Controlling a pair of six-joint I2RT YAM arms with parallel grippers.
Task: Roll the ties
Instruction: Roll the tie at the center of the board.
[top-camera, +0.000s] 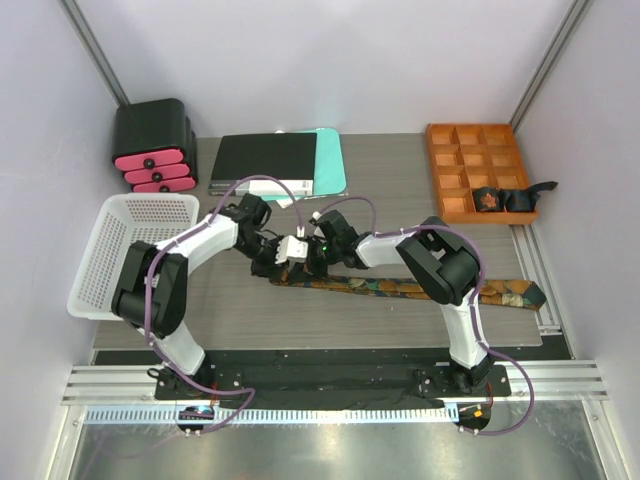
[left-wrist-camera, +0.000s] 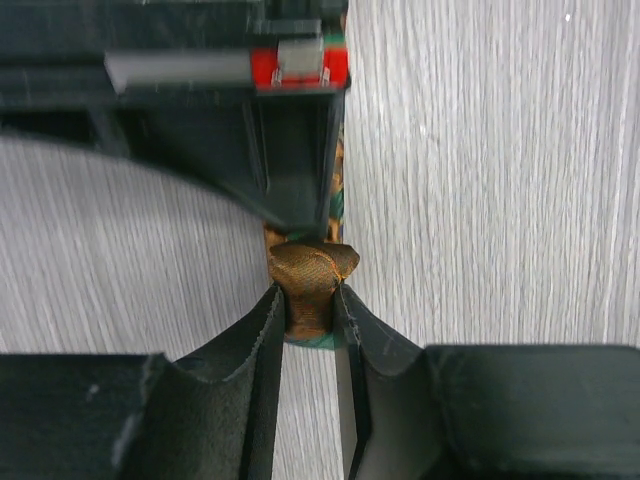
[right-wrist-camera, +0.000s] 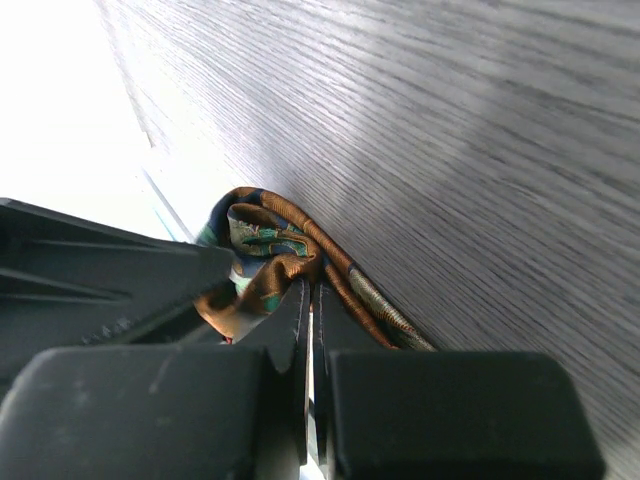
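Now | left tool (left-wrist-camera: 310, 300) pinching tie (left-wrist-camera: 312, 262) fold | right tool (right-wrist-camera: 310, 295) pressed together, perhaps on it | overhead hides both grips

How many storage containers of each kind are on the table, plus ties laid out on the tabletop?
White mesh basket: 1
Orange compartment tray: 1
Black drawer unit with pink drawers: 1
Tie laid along the tabletop: 1
Total: 4
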